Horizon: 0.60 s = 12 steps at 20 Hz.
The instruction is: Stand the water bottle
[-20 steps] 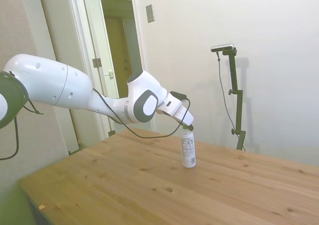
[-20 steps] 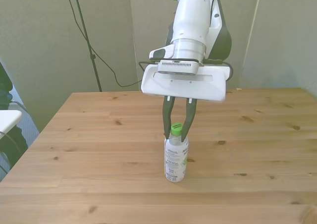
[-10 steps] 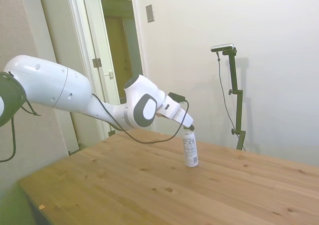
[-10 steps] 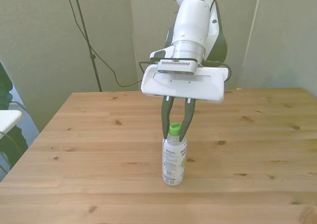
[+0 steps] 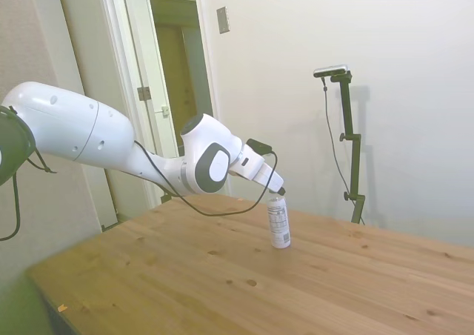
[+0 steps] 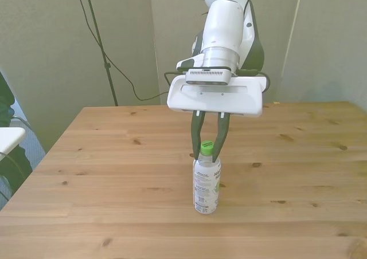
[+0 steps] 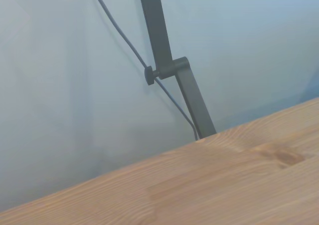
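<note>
The water bottle (image 6: 207, 184) is a small clear bottle with a green cap and a white printed label. It is upright on the wooden table (image 6: 103, 179), seen also in the side view as the water bottle (image 5: 278, 224). My gripper (image 6: 207, 150) reaches down over it, its two dark fingers shut on the green cap. In the side view the gripper (image 5: 278, 193) sits at the bottle's top. The wrist view shows only table and wall, not the bottle.
The table's far edge (image 7: 209, 138) runs close to the wall. A doorway (image 5: 174, 90) stands behind the arm in the side view. A white object (image 6: 8, 138) pokes in at the front view's left edge.
The bottle, held by its cap, has shifted slightly toward the front view's right and back from where it leaned half a second ago. The gripper moved with it.
</note>
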### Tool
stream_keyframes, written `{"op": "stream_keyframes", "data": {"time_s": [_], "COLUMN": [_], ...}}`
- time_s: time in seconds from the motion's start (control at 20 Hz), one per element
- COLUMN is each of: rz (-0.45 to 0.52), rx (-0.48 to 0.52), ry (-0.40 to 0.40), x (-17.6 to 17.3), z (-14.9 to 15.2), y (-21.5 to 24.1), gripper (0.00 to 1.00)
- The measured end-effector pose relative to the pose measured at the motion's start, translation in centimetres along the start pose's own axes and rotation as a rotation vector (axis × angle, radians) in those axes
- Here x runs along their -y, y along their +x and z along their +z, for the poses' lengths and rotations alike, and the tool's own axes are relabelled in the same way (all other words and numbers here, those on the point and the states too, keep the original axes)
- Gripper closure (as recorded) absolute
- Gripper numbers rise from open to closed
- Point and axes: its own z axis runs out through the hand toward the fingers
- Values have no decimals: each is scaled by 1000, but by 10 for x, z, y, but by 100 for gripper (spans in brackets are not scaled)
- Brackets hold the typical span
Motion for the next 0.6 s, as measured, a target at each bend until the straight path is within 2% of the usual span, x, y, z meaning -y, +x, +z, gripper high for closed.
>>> {"op": "stream_keyframes", "data": {"time_s": [0.4,0.6], "rz": [-2,-5], "rx": [20,17], "ry": [-5,9], "x": [-5,1], "z": [0,-10], "y": [0,4], "gripper": [0,0]}}
